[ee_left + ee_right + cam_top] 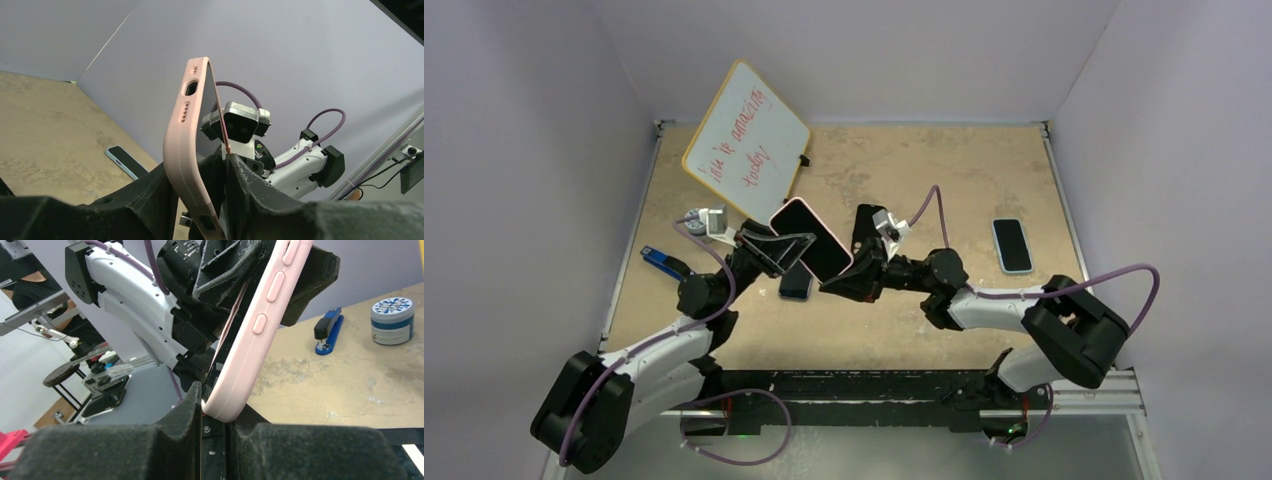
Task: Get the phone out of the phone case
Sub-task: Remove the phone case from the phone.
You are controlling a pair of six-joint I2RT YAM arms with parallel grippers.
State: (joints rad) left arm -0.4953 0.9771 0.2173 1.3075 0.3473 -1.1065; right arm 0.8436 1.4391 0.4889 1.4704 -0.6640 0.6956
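The phone in its pink case (810, 238) is held in mid-air over the table's middle, screen up and tilted. My left gripper (776, 250) is opening at its left end. In the left wrist view the pink case (186, 135) sits around the phone, with my left gripper's fingers open around both. My right gripper (848, 277) is shut on the case's lower right corner. In the right wrist view the pink case (260, 325) shows its side buttons, and its corner sits pinched in my right gripper (216, 402).
A second phone (1012, 245) lies at the right of the table; it also shows in the left wrist view (125, 161). A third phone (796, 284) lies under the held one. A whiteboard (746, 140), a blue stapler (664, 262) and a round jar (694, 222) are at the left.
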